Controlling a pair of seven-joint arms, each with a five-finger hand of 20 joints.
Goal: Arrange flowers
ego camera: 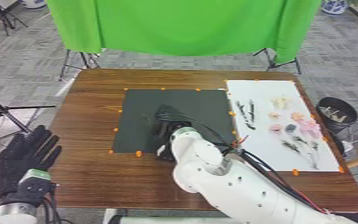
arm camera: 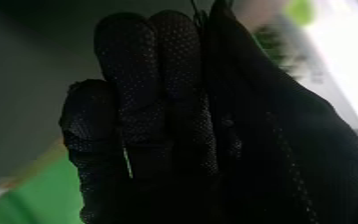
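Observation:
Over the dark mat (ego camera: 138,137), my right hand (ego camera: 167,131) points away from the robot. In the right wrist view, the thumb of this hand (arm camera: 158,130) presses against its fingers, pinching a thin dark stem (arm camera: 194,6); most of the stem is hidden by the glove. A blurred green leafy piece (arm camera: 269,41) shows beyond the thumb. On the white board (ego camera: 273,162) lie dark twigs (ego camera: 249,111), cream flowers (ego camera: 280,103), pink flowers (ego camera: 309,127), a grey-blue flower (ego camera: 291,128) and thin sprigs (ego camera: 305,150). My left hand (ego camera: 26,159) is open beside the table's left edge.
Orange markers edge the mat and the board on the brown table (ego camera: 91,112). A black bin (ego camera: 337,111) stands off the table's right side. A green cloth (ego camera: 189,25) hangs behind the table, and a tripod (ego camera: 15,112) stands at the left.

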